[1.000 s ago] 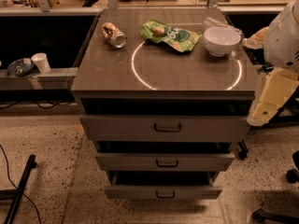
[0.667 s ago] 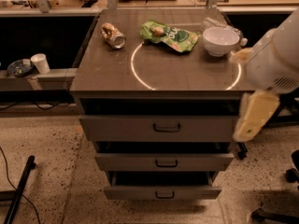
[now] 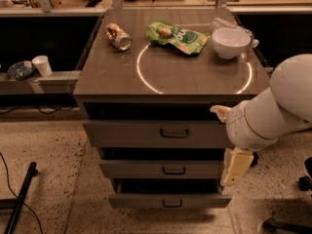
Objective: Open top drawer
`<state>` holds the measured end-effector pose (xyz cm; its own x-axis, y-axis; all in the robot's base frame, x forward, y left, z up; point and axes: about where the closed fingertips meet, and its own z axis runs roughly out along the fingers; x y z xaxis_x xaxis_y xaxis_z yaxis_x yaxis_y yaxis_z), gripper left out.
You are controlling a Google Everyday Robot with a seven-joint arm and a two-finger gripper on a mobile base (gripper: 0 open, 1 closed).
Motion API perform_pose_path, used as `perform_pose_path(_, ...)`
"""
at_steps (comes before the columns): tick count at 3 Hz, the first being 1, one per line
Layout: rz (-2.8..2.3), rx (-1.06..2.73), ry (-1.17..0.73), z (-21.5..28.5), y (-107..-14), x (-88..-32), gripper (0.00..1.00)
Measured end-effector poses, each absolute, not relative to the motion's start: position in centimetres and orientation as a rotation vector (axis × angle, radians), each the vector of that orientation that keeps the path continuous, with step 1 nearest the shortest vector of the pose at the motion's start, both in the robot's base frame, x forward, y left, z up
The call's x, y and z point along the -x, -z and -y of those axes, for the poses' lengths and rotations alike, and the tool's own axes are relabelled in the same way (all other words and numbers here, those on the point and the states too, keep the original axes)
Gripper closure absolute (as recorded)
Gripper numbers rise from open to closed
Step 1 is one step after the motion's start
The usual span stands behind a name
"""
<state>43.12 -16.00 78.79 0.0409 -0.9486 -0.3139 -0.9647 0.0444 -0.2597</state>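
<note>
The top drawer [image 3: 158,133] sits just under the worktop [image 3: 195,77], pulled out slightly, with a dark gap above its front and its black handle [image 3: 174,133] at centre. Two shorter drawers [image 3: 163,169] below also stand slightly out (stepped forward toward the bottom). The arm [image 3: 273,111] reaches in from the right; its claw [image 3: 233,177] hangs pointing down beside the drawers' right ends, below the top drawer's corner. It is open. On the worktop lie a can [image 3: 118,36], a green packet [image 3: 178,34] and a white bowl [image 3: 230,42].
</note>
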Motion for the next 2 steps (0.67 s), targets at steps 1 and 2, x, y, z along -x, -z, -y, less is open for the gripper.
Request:
perform_pose_path(1,-1.927,1.925,-0.05,16.0,-78.8,-43.1,0.0)
perform_pose_path(2,-1.925,1.948,-0.019,16.9,-77.0,-44.9,0.0)
